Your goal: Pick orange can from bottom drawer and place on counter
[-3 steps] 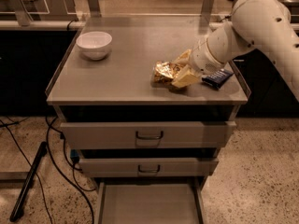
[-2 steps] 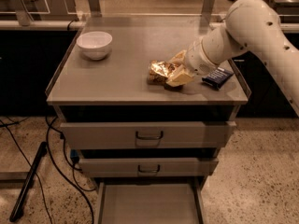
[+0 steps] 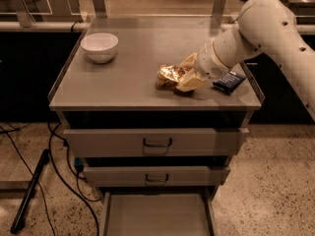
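Okay, the counter (image 3: pixel 133 87) is the reference here. The white arm (image 3: pixel 266 28) comes in over the counter's right rim and slopes down toward its front-centre, probably to set the load down on open metal away from the other items. The bottom drawer (image 3: pixel 157 215) is pulled out, lowest under the counter, and its floor is bare, which fits the can now being up top. Two drawers with loop handles (image 3: pixel 157 142) sit between it and the counter. A white bowl (image 3: pixel 99 46) is at the counter's back-left, and a dark blue packet (image 3: pixel 229 81) is at the counter's right edge, just beside the wrist. The orange can (image 3: pixel 167 76) lies on its side at the counter's front-centre, on the surface or just above it; I cannot tell which. The gripper (image 3: pixel 183 74) is at the can's right end, and its cream fingers (image 3: pixel 191 83) are one behind and one in front, opening to let go of the can. Likely the placing step, with release under way.
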`<state>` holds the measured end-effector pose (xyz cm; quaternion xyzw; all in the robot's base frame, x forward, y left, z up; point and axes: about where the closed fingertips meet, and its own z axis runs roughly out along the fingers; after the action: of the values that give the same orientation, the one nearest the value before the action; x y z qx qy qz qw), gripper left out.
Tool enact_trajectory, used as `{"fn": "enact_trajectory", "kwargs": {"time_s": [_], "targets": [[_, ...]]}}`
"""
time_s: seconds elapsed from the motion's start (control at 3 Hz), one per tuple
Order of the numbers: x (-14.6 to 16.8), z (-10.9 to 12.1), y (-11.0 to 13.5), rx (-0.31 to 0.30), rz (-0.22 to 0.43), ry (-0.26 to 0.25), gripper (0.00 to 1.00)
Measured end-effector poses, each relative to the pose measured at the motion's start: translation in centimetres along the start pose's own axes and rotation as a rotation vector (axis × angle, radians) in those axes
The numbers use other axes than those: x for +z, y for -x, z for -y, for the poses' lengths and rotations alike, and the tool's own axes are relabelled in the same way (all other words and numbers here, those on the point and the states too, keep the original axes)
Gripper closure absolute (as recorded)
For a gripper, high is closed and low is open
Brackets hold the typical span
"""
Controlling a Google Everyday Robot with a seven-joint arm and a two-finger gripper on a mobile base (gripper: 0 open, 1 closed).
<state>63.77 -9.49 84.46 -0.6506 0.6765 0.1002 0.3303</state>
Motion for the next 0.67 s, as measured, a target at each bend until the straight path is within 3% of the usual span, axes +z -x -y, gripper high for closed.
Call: {"fn": "enact_trajectory", "kwargs": {"time_s": [0.67], "targets": [[-0.04, -0.34, 0.47, 0.033, -0.007, 0.010, 0.05]]}}
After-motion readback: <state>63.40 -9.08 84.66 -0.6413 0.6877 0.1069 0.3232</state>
